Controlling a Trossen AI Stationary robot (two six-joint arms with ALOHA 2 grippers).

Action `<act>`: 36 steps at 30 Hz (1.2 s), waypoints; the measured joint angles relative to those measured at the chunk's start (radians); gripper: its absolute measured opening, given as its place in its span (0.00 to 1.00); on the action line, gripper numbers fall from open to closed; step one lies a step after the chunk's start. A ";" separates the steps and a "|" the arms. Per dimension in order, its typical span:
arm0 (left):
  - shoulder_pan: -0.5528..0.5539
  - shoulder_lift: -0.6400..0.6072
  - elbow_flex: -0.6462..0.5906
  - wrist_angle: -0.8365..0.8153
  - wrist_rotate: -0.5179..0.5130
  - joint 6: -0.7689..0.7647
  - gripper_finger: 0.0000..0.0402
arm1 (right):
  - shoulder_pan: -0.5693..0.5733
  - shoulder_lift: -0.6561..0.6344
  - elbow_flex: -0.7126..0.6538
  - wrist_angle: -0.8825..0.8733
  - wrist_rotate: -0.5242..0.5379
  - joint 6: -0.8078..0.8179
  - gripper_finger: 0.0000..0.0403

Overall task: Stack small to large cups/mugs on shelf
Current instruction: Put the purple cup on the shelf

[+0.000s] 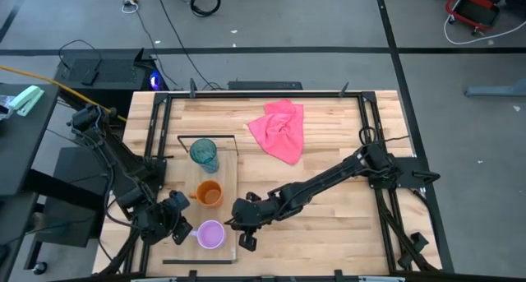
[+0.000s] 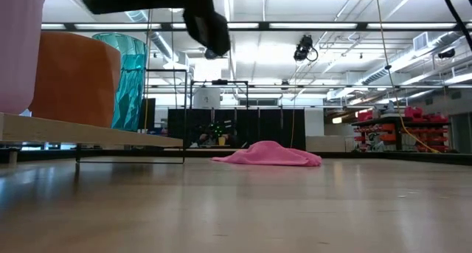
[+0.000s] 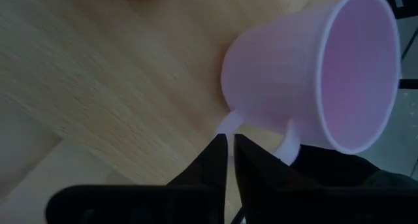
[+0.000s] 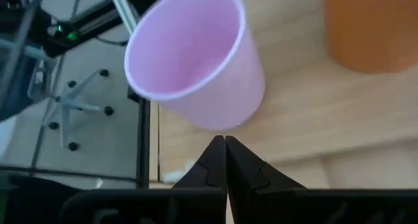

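All three cups stand in a row on the shelf [image 1: 228,168], which lies on the left part of the table [image 1: 329,191]: the teal tumbler [image 1: 204,154] at the far end by the wire frame, the orange mug [image 1: 209,193] in the middle, and the lilac mug [image 1: 210,233] at the near end. The left gripper [image 1: 182,228] sits just left of the lilac mug with its fingers almost pressed together, their tips right at the mug's handle [image 3: 230,123]; whether they pinch it cannot be told. The right gripper [image 1: 246,239], fingers pressed together and holding nothing, points at the mug's right wall from just beside it. The step in hand looks like settling this last mug in line. To do it well, any nudge should be slow and low on the wall so the light mug slides rather than tips, and both grippers should draw straight back, clear of the handle. A pink cloth [image 1: 279,130] lies well apart.
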 joint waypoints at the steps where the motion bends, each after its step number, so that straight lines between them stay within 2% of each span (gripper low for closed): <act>1: 0.000 0.000 0.000 -0.006 0.000 -0.001 0.08 | 0.001 0.003 0.000 0.009 -0.007 -0.002 0.01; 10: 0.001 0.000 0.000 -0.017 0.000 -0.006 0.08 | -0.007 0.040 0.001 0.083 -0.088 -0.039 0.01; 18: 0.001 0.000 0.000 -0.032 0.000 -0.028 0.10 | -0.025 0.050 0.001 0.121 -0.097 -0.068 0.01; 29: 0.001 0.000 0.000 -0.035 -0.012 -0.029 0.07 | -0.035 0.049 0.001 0.174 -0.101 -0.089 0.01; 36: 0.001 0.000 0.000 -0.036 -0.013 -0.030 0.09 | -0.038 0.049 0.001 0.180 -0.101 -0.113 0.01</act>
